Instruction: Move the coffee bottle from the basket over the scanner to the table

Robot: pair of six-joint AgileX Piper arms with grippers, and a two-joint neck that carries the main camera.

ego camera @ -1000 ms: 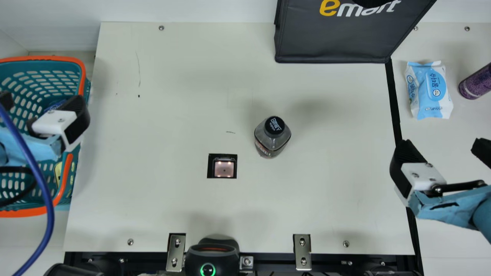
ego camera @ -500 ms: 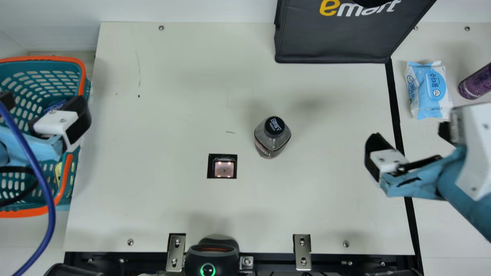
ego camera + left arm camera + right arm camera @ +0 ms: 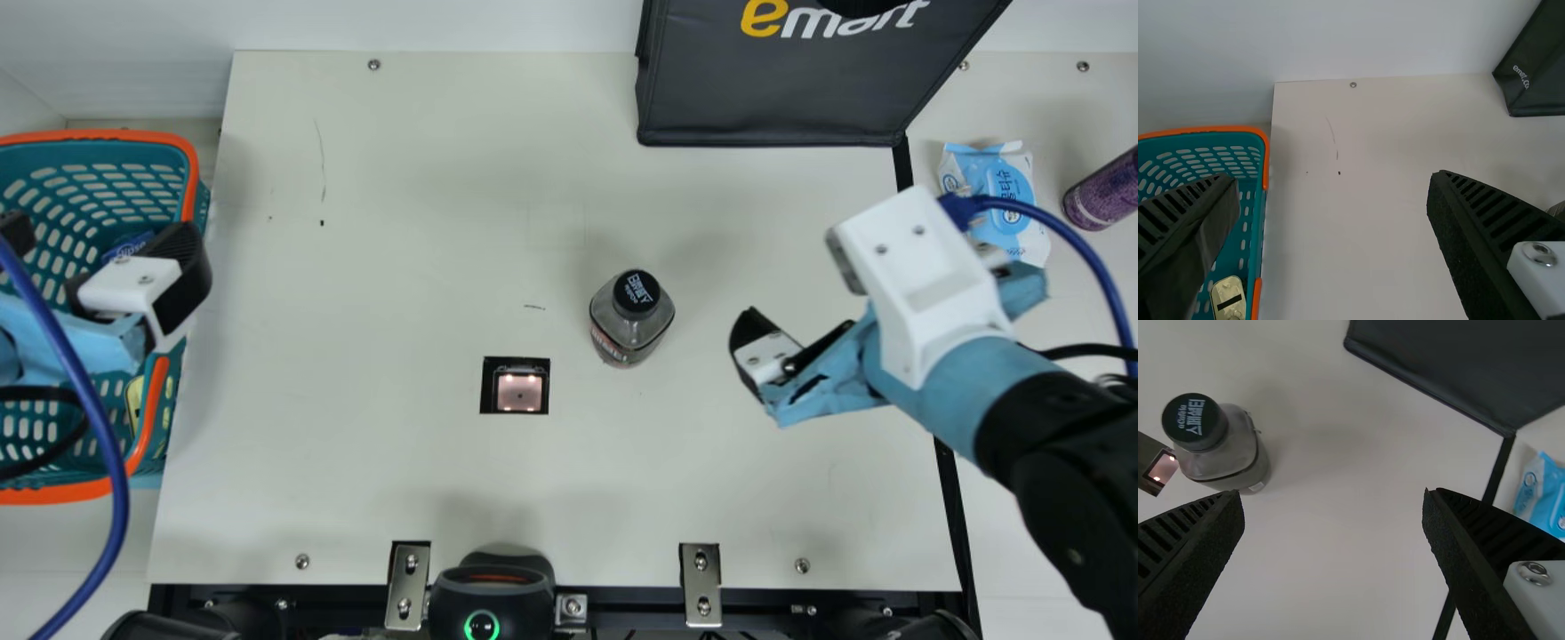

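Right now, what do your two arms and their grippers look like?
My left arm and right arm have light blue parts; the right also shows a blocky white bracket and black sections. Each has a blue cable and thin black cabling. My left gripper and right gripper each have two black ribbed fingers with white, screwed mounts.

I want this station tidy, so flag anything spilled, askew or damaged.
I see no spill; the coffee bottle stands upright and capped near the scanner. The table looks marked, though: a thin line, probably a scratch, toward its far left, plus a few small dark specks.
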